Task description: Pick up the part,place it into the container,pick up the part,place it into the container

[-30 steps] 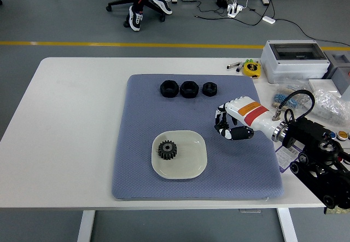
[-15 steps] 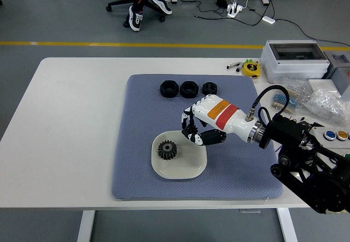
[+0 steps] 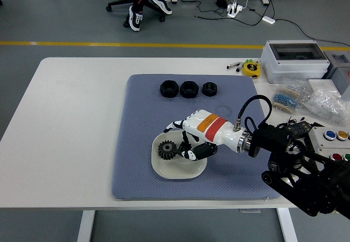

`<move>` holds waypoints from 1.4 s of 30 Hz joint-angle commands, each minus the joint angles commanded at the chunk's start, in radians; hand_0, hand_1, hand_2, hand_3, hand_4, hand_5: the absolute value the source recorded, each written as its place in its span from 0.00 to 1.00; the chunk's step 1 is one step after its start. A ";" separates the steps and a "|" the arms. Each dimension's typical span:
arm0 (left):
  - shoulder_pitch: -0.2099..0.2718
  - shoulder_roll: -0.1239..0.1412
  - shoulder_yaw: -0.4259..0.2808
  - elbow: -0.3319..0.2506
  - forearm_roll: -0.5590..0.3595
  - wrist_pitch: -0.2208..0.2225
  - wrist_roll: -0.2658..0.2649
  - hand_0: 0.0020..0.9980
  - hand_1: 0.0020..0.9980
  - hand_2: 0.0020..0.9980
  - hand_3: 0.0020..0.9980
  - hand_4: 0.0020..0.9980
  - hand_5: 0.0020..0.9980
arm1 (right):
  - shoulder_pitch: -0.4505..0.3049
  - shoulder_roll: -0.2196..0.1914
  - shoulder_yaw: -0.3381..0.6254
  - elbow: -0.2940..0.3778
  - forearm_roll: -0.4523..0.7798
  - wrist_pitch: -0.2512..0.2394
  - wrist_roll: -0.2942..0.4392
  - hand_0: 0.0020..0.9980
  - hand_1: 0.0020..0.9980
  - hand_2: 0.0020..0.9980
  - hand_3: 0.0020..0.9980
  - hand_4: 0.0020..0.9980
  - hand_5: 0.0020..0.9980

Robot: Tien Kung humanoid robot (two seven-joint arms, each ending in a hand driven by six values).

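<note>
Since a second ago the right hand (image 3: 188, 140) has swung left over the dish (image 3: 194, 168), fingers opening around the small gear (image 3: 167, 150); set it down beside the larger one.

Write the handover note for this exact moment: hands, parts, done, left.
Right hand: over the white square dish, fingers opening around a second, smaller gear beside the black toothed gear.
Left hand: out of view.
Gear lies in the dish on the blue-grey mat.
Three black hex nuts sit in a row at the mat's far edge.
Done: one part in the dish.
Left: release the smaller gear in the dish.
</note>
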 joint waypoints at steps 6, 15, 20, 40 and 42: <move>0.004 0.000 -0.008 0.000 0.011 -0.001 0.003 0.69 0.65 0.69 0.57 0.65 0.58 | -0.004 0.001 0.005 -0.006 -0.006 0.014 -0.006 0.15 0.29 0.53 1.00 0.84 0.36; 0.008 -0.002 -0.018 0.000 0.023 0.000 0.006 0.69 0.65 0.69 0.57 0.65 0.58 | -0.012 -0.001 0.020 -0.009 -0.013 0.017 -0.009 0.16 0.29 0.52 1.00 0.83 0.37; 0.007 -0.003 -0.022 0.000 0.029 -0.001 0.007 0.69 0.65 0.69 0.57 0.65 0.58 | -0.019 -0.005 0.051 -0.008 -0.016 0.015 -0.008 0.16 0.29 0.52 1.00 0.83 0.37; -0.025 0.001 0.028 0.000 -0.043 0.007 -0.014 0.69 0.65 0.69 0.56 0.65 0.58 | -0.072 -0.131 0.331 0.125 0.729 -0.016 -0.148 0.64 0.70 0.80 0.88 0.97 0.57; -0.028 0.002 0.032 0.000 -0.048 0.007 -0.015 0.69 0.65 0.69 0.56 0.65 0.58 | -0.086 -0.145 0.372 0.133 0.814 -0.030 -0.149 0.64 0.70 0.80 0.88 0.97 0.57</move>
